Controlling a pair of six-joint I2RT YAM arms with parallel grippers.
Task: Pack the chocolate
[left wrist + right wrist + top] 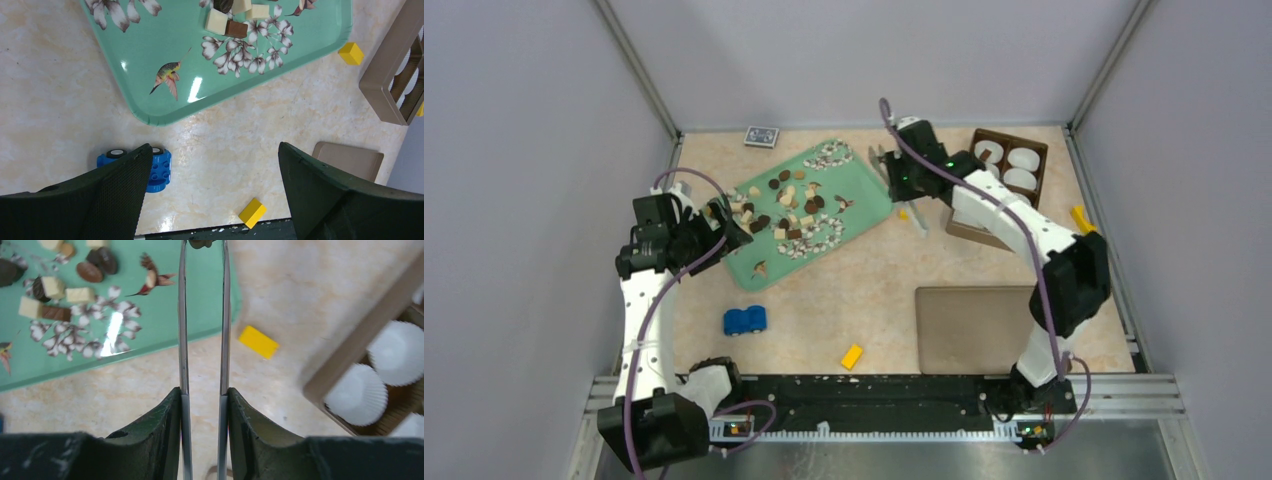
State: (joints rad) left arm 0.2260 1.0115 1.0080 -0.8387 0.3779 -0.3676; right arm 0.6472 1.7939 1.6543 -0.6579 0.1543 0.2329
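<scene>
Many small chocolate pieces (789, 205), dark, light brown and cream, lie on a green flowered tray (864, 185). Some show in the left wrist view (226, 25) and the right wrist view (55, 287). My right gripper (886, 168) (202, 392) is shut on metal tweezers (183, 315), above the tray's right corner. A dark piece (202, 243) sits between the tweezer tips at the frame's top edge. My left gripper (724, 228) (215, 150) is open and empty, over the tray's left edge. A brown box (1009, 160) holds white paper cups (357, 394).
A blue toy car (745, 320) (159, 170) sits near the tray's front corner. Yellow blocks lie at front centre (852, 356) (252, 212), by the tray's right corner (902, 213) (258, 341) and at the right wall (1079, 218). A flat brown lid (974, 328) lies front right. A blue card pack (761, 136) lies at the back.
</scene>
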